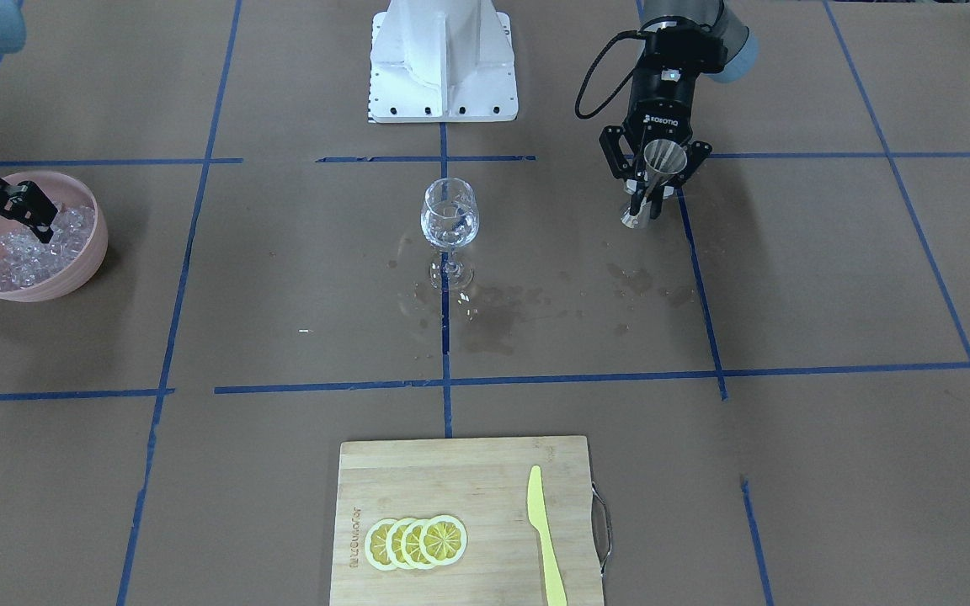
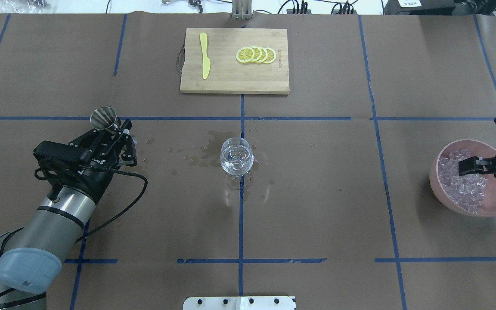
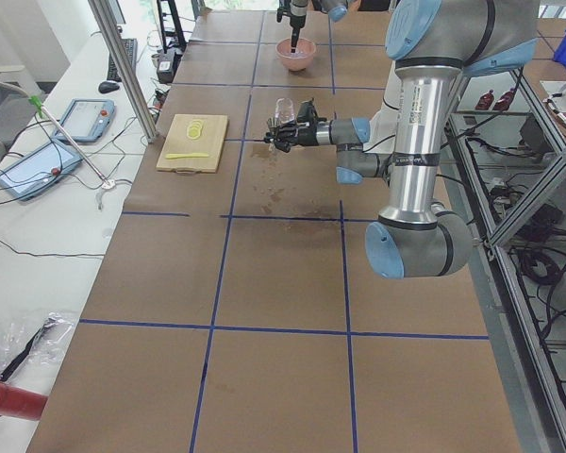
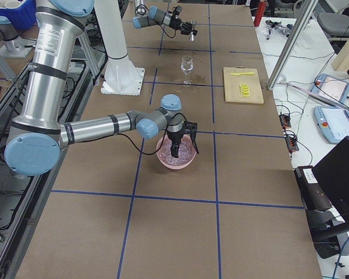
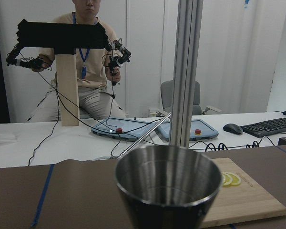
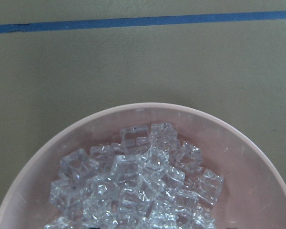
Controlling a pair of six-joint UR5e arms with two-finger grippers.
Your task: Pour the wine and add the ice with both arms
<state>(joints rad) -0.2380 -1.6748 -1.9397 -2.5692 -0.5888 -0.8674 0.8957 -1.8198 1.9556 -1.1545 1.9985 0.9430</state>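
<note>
Brown paper covers the table [image 1: 830, 278], gridded with blue tape; wet blotches [image 1: 502, 311] spread round the foot of the wine glass [image 1: 450, 220] at centre. The glass stands upright with the wine [image 1: 450, 231], a little clear liquid, in its bowl. Left tool [image 1: 652, 181] is closed on a steel jigger [image 2: 103, 117], mouth up, well apart from the glass, off to the robot's left. From the left wrist view the cup looks empty, so I judge the pour done, some of it spilled. The ice [image 6: 138, 186] lies heaped in the pink bowl [image 1: 72, 282] at the robot's far right. Right tool [image 1: 9, 223] hangs over the heap, fingers apparently spread, nothing held that I can make out. No chunk visibly in the glass, though clear on clear is hard to read. Left to do, by my reckoning: grip a chunk, carry it across, drop it in the glass; jigger to be set down. Opposite the robot sits a wooden cutting board [image 1: 460, 497] with overlapping lemon slices [image 1: 416, 543] and a yellow knife [image 1: 542, 530], none touched by either tool. White base block [image 1: 443, 63] on the robot's edge. Room: a white side table with tablets [image 5: 133, 128], keyboard [image 5: 271, 126], mouse and cables; an aluminium post [image 5: 186, 71]; a seated person [image 5: 86, 57] holding hand controllers; metal racking behind the arms
</note>
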